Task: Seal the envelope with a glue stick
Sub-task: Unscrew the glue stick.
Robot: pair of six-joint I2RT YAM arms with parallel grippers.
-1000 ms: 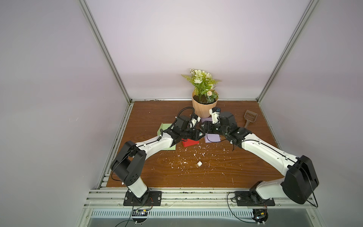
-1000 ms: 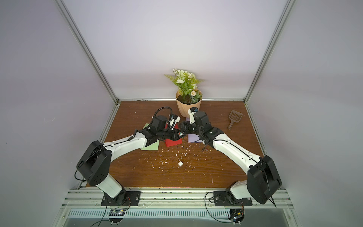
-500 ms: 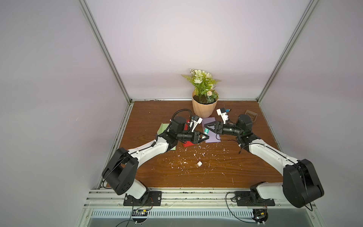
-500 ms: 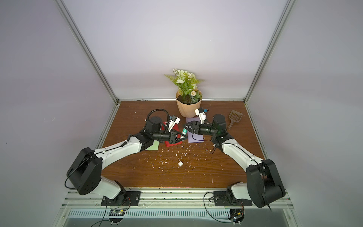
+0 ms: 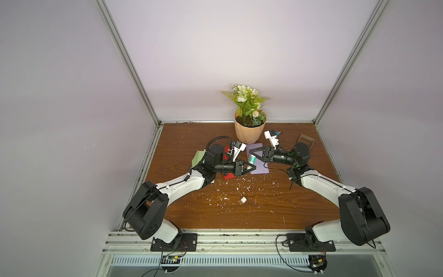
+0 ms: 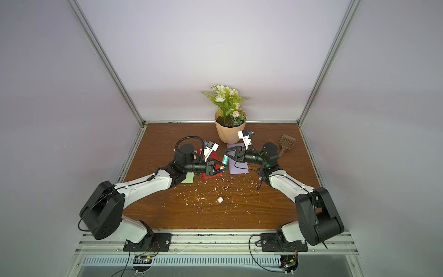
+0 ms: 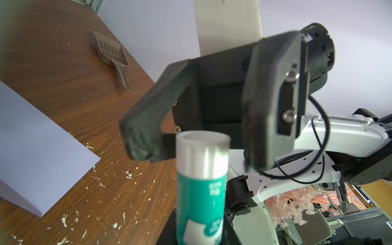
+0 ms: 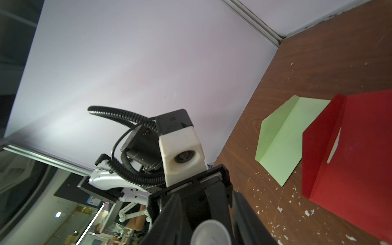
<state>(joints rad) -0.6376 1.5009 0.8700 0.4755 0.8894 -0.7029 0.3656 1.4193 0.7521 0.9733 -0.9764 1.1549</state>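
Right gripper (image 7: pixel 198 152) has swung in and narrowed its still-open fingers around the white end of the glue stick (image 7: pixel 201 191), which left gripper (image 5: pixel 250 166) clamps mid-air above the table (image 5: pixel 191 144), so twisting it looks next.

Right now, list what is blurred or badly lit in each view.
Left wrist view: the glue stick is too close, label soft, while the scoop behind is sharper. Right wrist view: the stick's white end is a blur; the red envelope is sharp. Both top views: even light, faint shadows, no glare.
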